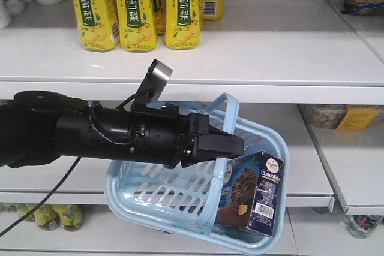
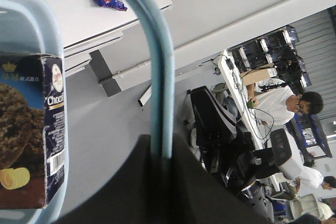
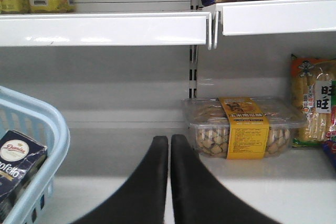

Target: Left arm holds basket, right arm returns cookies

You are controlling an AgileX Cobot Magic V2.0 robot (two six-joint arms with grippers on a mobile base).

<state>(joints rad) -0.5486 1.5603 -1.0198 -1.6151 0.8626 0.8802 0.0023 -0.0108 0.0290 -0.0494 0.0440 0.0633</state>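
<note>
A black left gripper (image 1: 231, 146) is clamped shut on the arched handle (image 1: 231, 112) of a pale blue basket (image 1: 150, 199). The basket hangs in mid-air in front of white store shelving and tilts, with its right end lower. A dark blue cookie box (image 1: 259, 195), printed with chocolate cookies, stands in that low end and leans against the basket wall. In the left wrist view the handle runs straight into the closed jaws, and the box shows at the left edge.

The right gripper (image 3: 169, 139) has its two black fingers pressed together with nothing between them. It faces the middle tabletop (image 3: 294, 187) of the shelving, where a clear tub of biscuits (image 3: 244, 127) with a yellow band sits. The basket and box lie at the lower left of its view.

Several things could go wrong from here.
- **Swing or spill:** The basket hangs from one narrow grip on a thin handle, so a nudge from the right arm could swing or twist it. The tilt could then let the box slide or tip over the low rim.
- **Closed fingers:** The right gripper has to open before it reaches in. If it goes in closed, it would only shove the box.
- **Blocked approach:** The handle arches over the opening and may block a straight approach.
- **Crowded landing:** Setting the box down close to the tub could knock the tub aside.
</note>
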